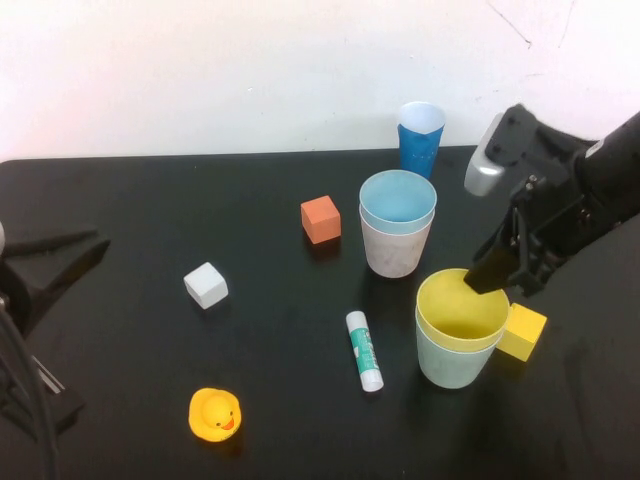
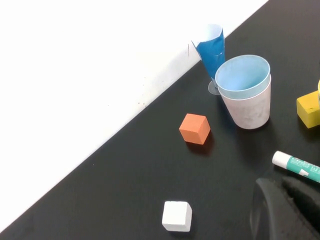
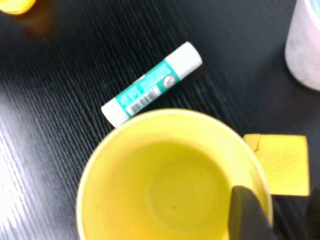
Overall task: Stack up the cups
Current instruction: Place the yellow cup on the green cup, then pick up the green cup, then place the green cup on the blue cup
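With one finger inside the yellow cup (image 1: 461, 311) and its jaws straddling the rim, the right gripper (image 1: 497, 275) is about to grip that cup, nested in the green cup (image 1: 450, 360). Lifting should be vertical, clear of the yellow block (image 1: 522, 332), toward the blue-in-pink pair (image 1: 397, 222) across the desk (image 1: 150, 220). The left gripper (image 1: 30, 270) sits parked; its jaws are shut, empty.

One cup (image 1: 462, 311) sits nested in another (image 1: 452, 362) near the table's (image 1: 150, 220) right edge, right gripper (image 1: 500, 272) at its rim, left gripper (image 1: 45, 265) at the left edge.

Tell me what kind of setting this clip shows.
Likely a lab test bench: a black table against a bare white wall, strewn with cups, blocks and a rubber duck. The right gripper is about to grip the yellow cup; the left gripper sits parked.
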{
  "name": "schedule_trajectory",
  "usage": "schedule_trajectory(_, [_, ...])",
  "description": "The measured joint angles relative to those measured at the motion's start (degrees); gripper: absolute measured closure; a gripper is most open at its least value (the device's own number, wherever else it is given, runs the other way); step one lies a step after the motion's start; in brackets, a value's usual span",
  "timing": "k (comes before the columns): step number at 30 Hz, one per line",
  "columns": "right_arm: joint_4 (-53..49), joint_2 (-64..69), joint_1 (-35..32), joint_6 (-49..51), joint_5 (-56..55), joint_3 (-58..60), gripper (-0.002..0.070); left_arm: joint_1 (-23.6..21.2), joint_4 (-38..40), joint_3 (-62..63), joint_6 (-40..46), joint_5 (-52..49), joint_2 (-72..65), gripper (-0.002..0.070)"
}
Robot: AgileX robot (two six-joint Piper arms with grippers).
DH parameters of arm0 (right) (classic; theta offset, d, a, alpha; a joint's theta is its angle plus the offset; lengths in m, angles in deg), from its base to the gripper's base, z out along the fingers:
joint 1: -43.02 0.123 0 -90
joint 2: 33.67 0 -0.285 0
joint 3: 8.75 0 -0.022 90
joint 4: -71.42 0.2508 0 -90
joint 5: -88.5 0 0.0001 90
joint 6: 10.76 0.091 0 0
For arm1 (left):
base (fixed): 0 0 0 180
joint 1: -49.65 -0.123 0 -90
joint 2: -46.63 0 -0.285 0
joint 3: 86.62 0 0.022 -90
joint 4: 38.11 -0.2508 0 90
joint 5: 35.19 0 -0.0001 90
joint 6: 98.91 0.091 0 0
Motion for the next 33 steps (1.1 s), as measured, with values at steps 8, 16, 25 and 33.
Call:
schedule_trajectory(8, [4.8, 5.7, 0.0, -1.2, 0.2, 0.0, 0.0416, 0.0, 0.0, 0.0, -0.1, -1.0, 0.0, 0.0673])
schedule_trajectory(16, [6.9, 7.2, 1.9, -3.8, 2.8, -8.1, 0.0629, 0.0, 0.0, 0.0, -0.1, -4.0, 0.0, 0.0673])
schedule_trajectory(25, [-2.3, 8.6, 6.3, 4.9, 4.2, -34.9, 0.0630, 0.0, 0.0, -1.6, -0.1, -9.4, 0.0, 0.0673])
schedule_trajectory(33, [-14.6, 17.8, 6.3, 12.1, 8.1, -46.3, 0.0631, 0.0, 0.0, -6.5, -0.2, -8.4, 0.0, 0.0673])
